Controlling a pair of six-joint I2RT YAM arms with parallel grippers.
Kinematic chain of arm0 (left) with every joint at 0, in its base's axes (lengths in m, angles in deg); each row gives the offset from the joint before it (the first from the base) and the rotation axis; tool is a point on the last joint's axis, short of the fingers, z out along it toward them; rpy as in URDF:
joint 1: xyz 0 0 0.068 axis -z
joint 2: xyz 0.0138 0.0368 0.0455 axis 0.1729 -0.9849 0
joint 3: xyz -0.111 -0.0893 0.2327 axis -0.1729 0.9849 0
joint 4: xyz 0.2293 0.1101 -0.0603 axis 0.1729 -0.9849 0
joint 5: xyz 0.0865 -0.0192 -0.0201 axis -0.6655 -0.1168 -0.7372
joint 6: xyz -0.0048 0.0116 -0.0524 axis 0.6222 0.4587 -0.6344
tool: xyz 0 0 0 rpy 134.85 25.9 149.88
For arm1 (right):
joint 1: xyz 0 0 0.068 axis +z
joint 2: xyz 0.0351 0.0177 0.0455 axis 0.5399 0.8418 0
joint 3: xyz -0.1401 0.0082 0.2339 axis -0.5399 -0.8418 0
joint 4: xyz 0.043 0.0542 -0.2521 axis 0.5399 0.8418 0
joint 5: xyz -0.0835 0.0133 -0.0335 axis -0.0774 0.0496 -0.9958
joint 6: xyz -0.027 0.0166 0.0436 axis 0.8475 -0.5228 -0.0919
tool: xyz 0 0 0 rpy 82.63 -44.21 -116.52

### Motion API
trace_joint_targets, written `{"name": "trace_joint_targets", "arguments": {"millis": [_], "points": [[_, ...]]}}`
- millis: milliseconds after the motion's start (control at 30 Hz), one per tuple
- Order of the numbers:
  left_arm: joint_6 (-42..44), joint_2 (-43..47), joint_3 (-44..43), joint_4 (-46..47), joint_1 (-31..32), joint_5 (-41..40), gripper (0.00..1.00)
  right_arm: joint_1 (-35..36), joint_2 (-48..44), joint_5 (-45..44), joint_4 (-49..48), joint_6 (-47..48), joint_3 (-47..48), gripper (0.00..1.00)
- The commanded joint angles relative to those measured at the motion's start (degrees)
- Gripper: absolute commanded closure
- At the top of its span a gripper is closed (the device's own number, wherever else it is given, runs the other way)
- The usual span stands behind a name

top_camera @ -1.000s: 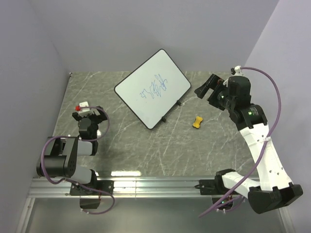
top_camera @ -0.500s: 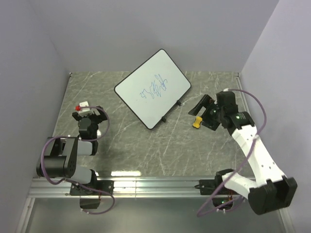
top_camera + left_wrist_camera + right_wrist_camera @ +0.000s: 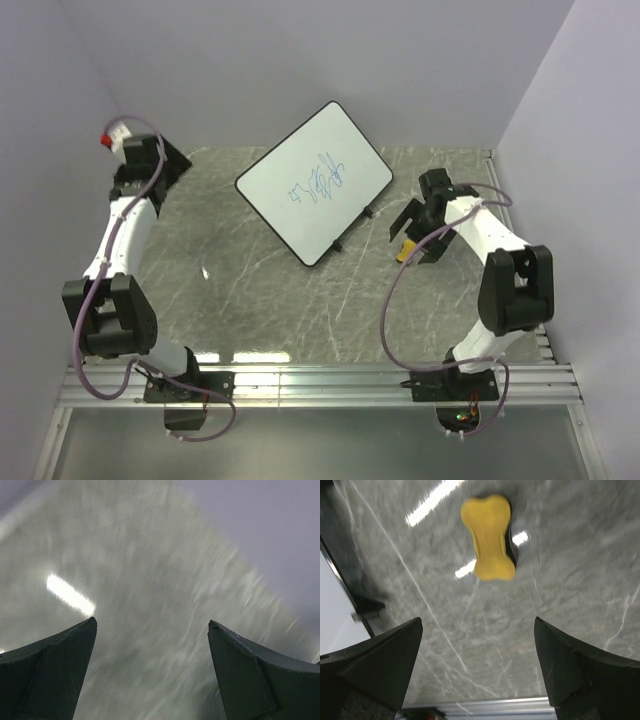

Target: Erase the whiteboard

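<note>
The whiteboard [image 3: 313,185] stands tilted at the back middle of the table, with blue scribbles [image 3: 320,180] on its face. Its white corner and black rim [image 3: 329,611] show at the left of the right wrist view. A small yellow bone-shaped block [image 3: 404,253] lies right of the board, and it also shows in the right wrist view [image 3: 488,537]. My right gripper [image 3: 416,236] is open and empty just above and beside the block; in its own view [image 3: 477,624] the block lies ahead of the fingertips. My left gripper [image 3: 170,165] is open and empty at the far left corner, over bare blurred table [image 3: 151,624].
The board's black stand feet [image 3: 337,244] stick out toward the yellow block; one shows in the right wrist view [image 3: 367,611]. The purple walls close in the table on the left, back and right. A metal rail [image 3: 320,385] runs along the near edge.
My left arm has unfolded from its rest near the front left and reached to the far left corner. My right gripper has come down and left to the yellow block.
</note>
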Motion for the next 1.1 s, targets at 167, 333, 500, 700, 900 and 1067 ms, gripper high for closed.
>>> {"name": "trace_joint_targets", "arguments": {"millis": [167, 333, 500, 700, 900, 1067], "points": [[-2.0, 13.0, 15.3, -14.3, 1.0, 17.9, 0.01, -0.5, 11.6, -10.6, 1.1, 3.7, 11.6, 0.05], [-0.9, 17.3, 15.2, -15.5, 1.8, 22.1, 0.01, -0.4, 16.4, -11.4, -1.8, 4.4, 9.9, 0.14], [0.4, 18.6, 14.4, -13.9, 3.0, 26.1, 0.01, 0.0, 18.4, -10.5, -4.1, 6.0, 9.1, 0.19], [-0.3, 18.8, 13.3, -10.5, 3.6, 29.8, 0.01, 0.2, 20.3, -10.6, -4.5, 7.8, 9.1, 0.49], [0.5, 15.0, 10.3, -7.3, 9.3, 30.0, 0.01, 0.3, 17.2, -11.9, -4.8, 8.3, 5.8, 0.89], [1.2, 12.1, 11.7, -2.5, 18.4, 30.2, 0.01, 0.3, 14.0, -10.1, -3.9, 7.8, 3.3, 1.0]]}}
